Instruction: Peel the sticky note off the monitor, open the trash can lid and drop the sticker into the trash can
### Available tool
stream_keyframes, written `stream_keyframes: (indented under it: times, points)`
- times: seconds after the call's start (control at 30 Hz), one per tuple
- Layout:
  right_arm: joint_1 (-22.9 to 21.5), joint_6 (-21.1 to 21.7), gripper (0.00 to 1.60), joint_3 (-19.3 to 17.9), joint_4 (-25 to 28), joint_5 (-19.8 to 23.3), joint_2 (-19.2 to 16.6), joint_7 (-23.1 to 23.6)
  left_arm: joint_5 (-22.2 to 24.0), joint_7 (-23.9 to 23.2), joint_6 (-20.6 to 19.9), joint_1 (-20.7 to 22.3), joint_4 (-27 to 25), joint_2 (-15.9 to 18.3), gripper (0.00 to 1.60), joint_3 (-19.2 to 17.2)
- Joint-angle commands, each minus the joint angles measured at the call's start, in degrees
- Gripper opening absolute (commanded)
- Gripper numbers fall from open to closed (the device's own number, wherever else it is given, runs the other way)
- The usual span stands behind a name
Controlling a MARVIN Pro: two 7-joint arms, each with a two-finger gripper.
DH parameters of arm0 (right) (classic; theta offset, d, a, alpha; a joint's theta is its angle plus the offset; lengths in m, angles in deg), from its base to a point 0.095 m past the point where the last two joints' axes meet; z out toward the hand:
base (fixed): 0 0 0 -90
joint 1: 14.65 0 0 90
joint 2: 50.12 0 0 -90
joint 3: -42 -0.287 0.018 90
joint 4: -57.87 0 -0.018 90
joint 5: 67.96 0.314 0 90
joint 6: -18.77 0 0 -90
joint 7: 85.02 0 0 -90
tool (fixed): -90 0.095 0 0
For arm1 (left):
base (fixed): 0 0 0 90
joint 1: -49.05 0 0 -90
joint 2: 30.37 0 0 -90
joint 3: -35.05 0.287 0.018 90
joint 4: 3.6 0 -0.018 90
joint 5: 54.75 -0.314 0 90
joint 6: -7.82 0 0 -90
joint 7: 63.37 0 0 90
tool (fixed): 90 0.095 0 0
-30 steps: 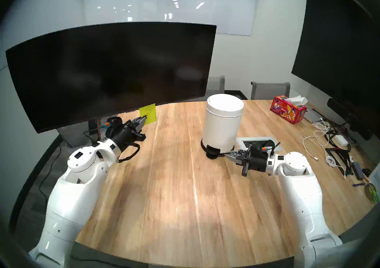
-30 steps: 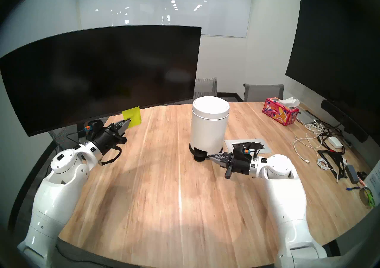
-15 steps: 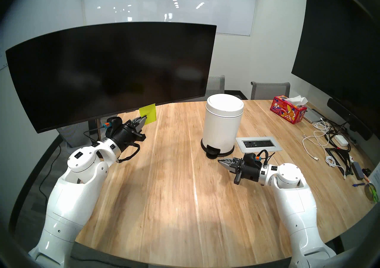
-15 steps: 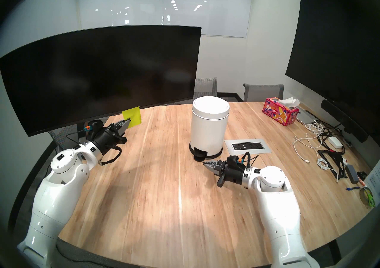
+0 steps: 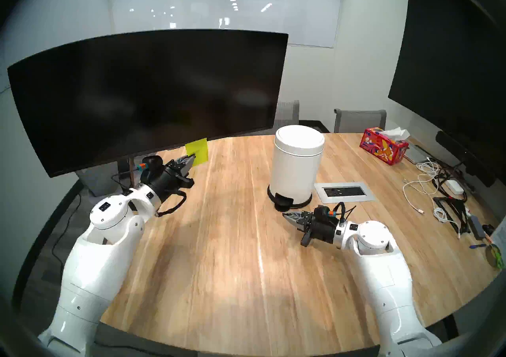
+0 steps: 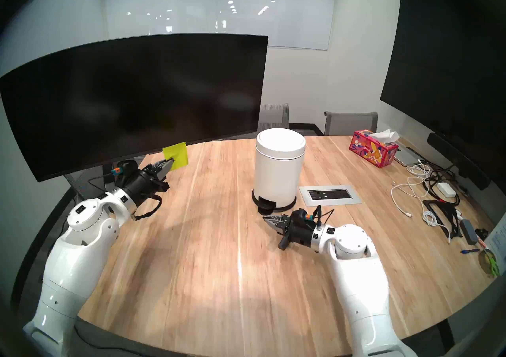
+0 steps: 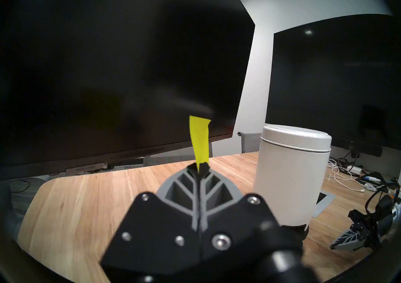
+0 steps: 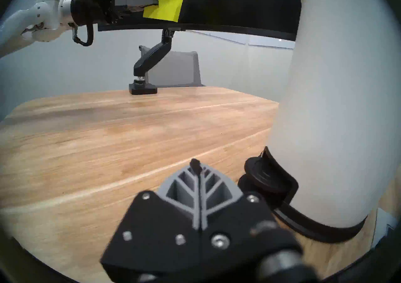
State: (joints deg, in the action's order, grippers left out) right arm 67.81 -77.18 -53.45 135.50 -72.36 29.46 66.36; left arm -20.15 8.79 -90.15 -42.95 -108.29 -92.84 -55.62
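My left gripper (image 5: 193, 156) is shut on the lower left corner of the yellow-green sticky note (image 5: 197, 152), just under the curved monitor (image 5: 150, 88). The note's top corner reaches the monitor's bottom edge; I cannot tell whether it still sticks. In the left wrist view the note (image 7: 199, 139) stands edge-on between the fingertips. The white trash can (image 5: 297, 167) stands mid-table with its lid (image 5: 299, 138) down. My right gripper (image 5: 286, 215) is shut and empty, low over the table just in front of the black pedal (image 5: 283, 200), which shows to its right in the right wrist view (image 8: 264, 174).
A grey socket panel (image 5: 343, 191) is set in the table right of the can. A red tissue box (image 5: 384, 146), tangled cables (image 5: 438, 192) and a big flat screen (image 5: 451, 74) are at the far right. The monitor's arm (image 8: 152, 58) clamps to the table's left edge.
My right gripper has drawn back from the can's base, toward me and to the left, ending just in front of the pedal. The left gripper, note and lid have not moved.
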Motion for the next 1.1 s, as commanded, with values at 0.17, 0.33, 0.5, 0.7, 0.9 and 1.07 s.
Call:
stream_keyframes:
  times: [0.17, 0.33, 0.5, 0.7, 0.9, 1.07]
  points:
    - [-5.7, -0.6, 0.0, -0.3, -2.9, 0.3, 1.1, -1.9, 0.0, 0.0, 0.3, 0.5, -1.0, -0.1, 0.0, 0.0]
    - [-7.2, -0.9, 0.0, 0.2, -4.8, -0.1, 1.2, -2.2, 0.0, 0.0, 0.3, 0.5, -1.0, -0.1, 0.0, 0.0]
    - [-8.5, -1.3, 0.0, 0.9, -6.7, -0.7, 1.5, -2.7, 0.0, 0.0, 0.3, 0.5, -1.0, -0.1, 0.0, 0.0]
    - [-10.0, -1.7, 0.0, 1.6, -8.9, -1.2, 1.4, -3.2, 0.0, 0.0, 0.3, 0.5, -1.0, -0.1, 0.0, 0.0]
    - [-11.3, -2.3, 0.0, 2.0, -10.9, -1.8, 1.3, -3.8, 0.0, 0.0, 0.4, 0.5, -1.0, -0.1, 0.0, 0.0]
    - [-12.5, -3.1, 0.0, 2.2, -12.7, -2.6, 1.2, -4.8, 0.0, 0.0, 0.4, 0.5, -1.0, -0.1, 0.0, 0.0]
